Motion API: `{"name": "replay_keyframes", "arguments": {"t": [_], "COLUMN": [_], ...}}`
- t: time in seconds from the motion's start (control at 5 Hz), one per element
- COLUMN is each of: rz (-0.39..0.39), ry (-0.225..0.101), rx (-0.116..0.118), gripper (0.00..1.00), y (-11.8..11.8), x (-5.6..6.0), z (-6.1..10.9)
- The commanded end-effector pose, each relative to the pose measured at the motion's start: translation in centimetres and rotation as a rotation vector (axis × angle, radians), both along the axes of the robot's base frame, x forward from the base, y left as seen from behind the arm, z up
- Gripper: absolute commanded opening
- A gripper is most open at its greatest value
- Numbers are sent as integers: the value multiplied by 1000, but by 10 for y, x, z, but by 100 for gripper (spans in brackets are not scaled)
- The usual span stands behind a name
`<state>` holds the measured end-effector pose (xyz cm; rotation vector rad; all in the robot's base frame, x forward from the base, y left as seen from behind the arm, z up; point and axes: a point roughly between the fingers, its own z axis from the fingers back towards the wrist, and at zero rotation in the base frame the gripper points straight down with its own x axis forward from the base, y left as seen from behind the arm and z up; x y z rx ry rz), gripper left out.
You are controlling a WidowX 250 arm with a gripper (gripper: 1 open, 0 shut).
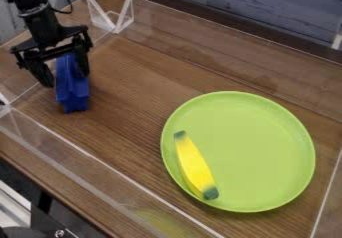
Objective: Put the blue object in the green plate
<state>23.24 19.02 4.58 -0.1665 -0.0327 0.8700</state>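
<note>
Gripper spread over the blue block, left part of the view; green plate at lower right.

Black gripper reaches in from the upper left, fingers apart, one on either side of the block's upper part; whether they touch it cannot be told. Block lies on the brown wooden worktop, long side running roughly up and down the view, its near end in plain sight and its far end partly hidden by the gripper. Block and plate well apart, bare wood between. Plate: round, lime-green, low rim, flat on the worktop; a yellow banana-shaped item with dark greenish ends lies inside it, near the left side, tilted.
</note>
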Motion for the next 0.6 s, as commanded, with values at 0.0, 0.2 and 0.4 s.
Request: {"name": "replay_keyframes", "arguments": {"t": [0.0,0.2,0.4], "rz": [13,20,22], "ry": [-30,-33,-35], "rx": [19,12,8], "gripper": [100,100,0], "y": [2,1,0], "x": [5,7,9], "z": [3,-2,-6]}}
